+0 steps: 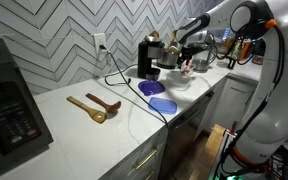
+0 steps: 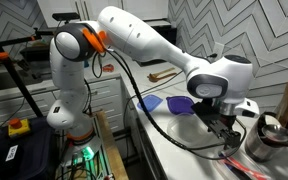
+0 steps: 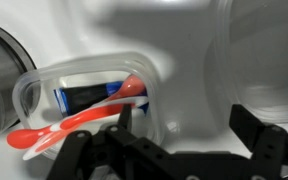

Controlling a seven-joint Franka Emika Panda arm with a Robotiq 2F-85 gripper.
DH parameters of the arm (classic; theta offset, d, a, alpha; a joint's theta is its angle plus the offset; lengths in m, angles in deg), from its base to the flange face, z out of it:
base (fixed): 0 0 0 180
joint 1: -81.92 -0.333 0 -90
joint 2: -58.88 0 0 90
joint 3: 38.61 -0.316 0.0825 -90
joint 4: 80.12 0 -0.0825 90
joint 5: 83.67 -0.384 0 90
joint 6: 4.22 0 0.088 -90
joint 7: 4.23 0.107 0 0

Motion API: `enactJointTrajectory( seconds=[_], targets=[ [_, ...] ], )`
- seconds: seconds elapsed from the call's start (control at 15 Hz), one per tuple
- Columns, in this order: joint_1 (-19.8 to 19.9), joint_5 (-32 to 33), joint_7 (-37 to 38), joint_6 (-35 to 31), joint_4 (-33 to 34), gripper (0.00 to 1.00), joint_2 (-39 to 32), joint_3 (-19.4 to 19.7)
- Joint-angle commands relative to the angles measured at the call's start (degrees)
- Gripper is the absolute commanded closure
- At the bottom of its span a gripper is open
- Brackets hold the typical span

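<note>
In the wrist view a clear plastic container (image 3: 44,85) lies on the white counter with a red-orange spoon (image 3: 79,120) and a blue item (image 3: 89,95) inside; the spoon's handle sticks out over the rim. My gripper (image 3: 159,125) is open and empty, just above the counter to the right of the container, its left finger close to the container's rim. In the first exterior view the gripper (image 1: 189,62) (image 2: 227,135) hovers low over the far end of the counter beside a coffee machine (image 1: 149,55).
A blue lid, a purple lid and two wooden utensils (image 1: 94,106) lie on the counter. A microwave (image 1: 9,110) stands at one end. A metal pot (image 2: 269,135) and a clear vessel (image 3: 269,60) sit near the gripper. A black cable (image 1: 134,85) runs across the counter.
</note>
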Motion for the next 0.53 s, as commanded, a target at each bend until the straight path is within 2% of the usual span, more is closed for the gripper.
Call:
enactJointTrajectory(
  seconds=[0.0, 0.27, 0.47],
  targets=[
    [3.0, -3.1, -5.7, 0.1, 3.6, 0.00, -3.2, -1.7],
    [3.4, -2.2, -7.3, -0.3, 5.5, 0.00, -5.4, -2.6],
    [3.7, -2.4, -8.4, 0.1, 7.0, 0.34, -7.0, -3.5]
  ],
)
